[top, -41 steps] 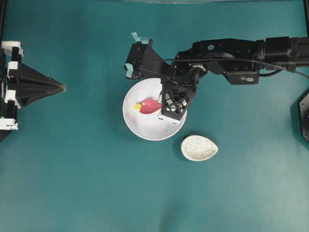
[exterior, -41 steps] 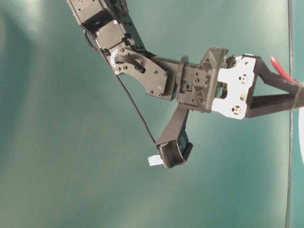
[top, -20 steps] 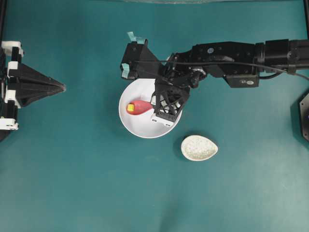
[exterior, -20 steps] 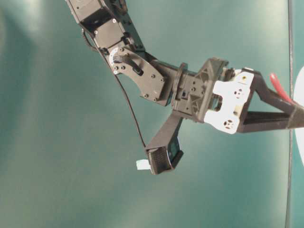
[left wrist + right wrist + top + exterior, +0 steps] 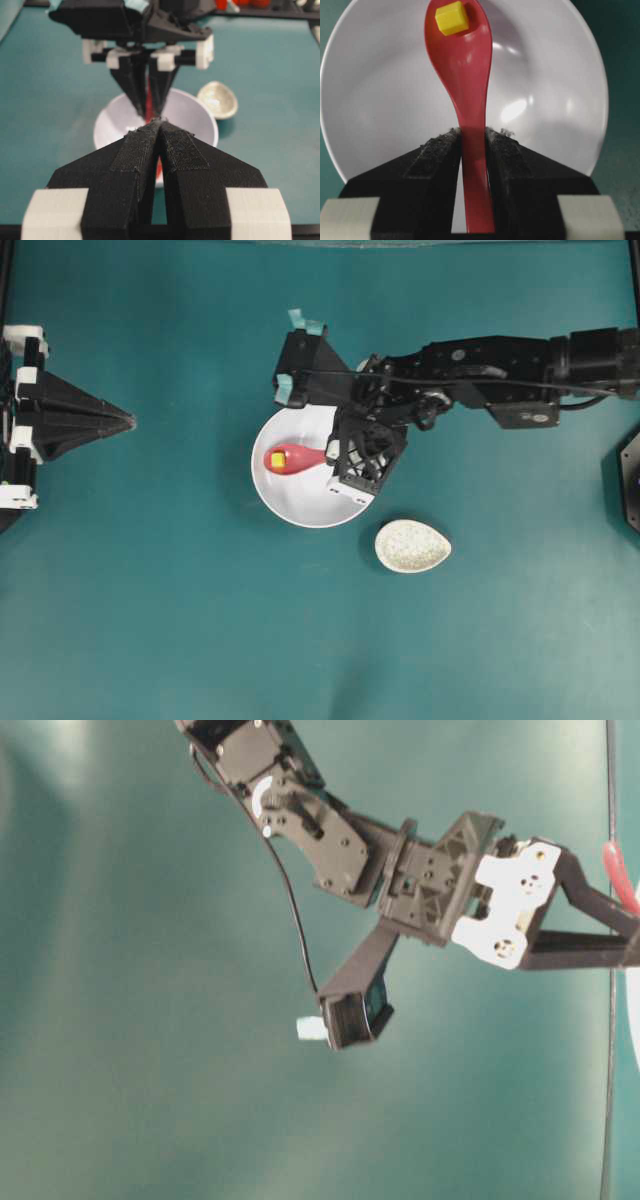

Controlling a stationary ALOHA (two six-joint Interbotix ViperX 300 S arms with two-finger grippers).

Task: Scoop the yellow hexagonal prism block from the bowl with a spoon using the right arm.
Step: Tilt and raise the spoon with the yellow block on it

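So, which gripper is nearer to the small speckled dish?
Right. The right gripper works over the bowl, just up-left of the speckled dish; the left gripper rests far off at the left edge.

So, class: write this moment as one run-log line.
right tool: shut on spoon | yellow block: in scoop | spoon: over bowl | left tool: shut

Right arm (image 5: 480,365) extends from the right edge toward the centre of the overhead view, wrist angled downward. Right gripper (image 5: 472,137): both fingers (image 5: 437,152) clamped flat against a handle held between them. Left gripper (image 5: 160,125), parked at the left edge, points level; its jaws appear pressed together at the tips.
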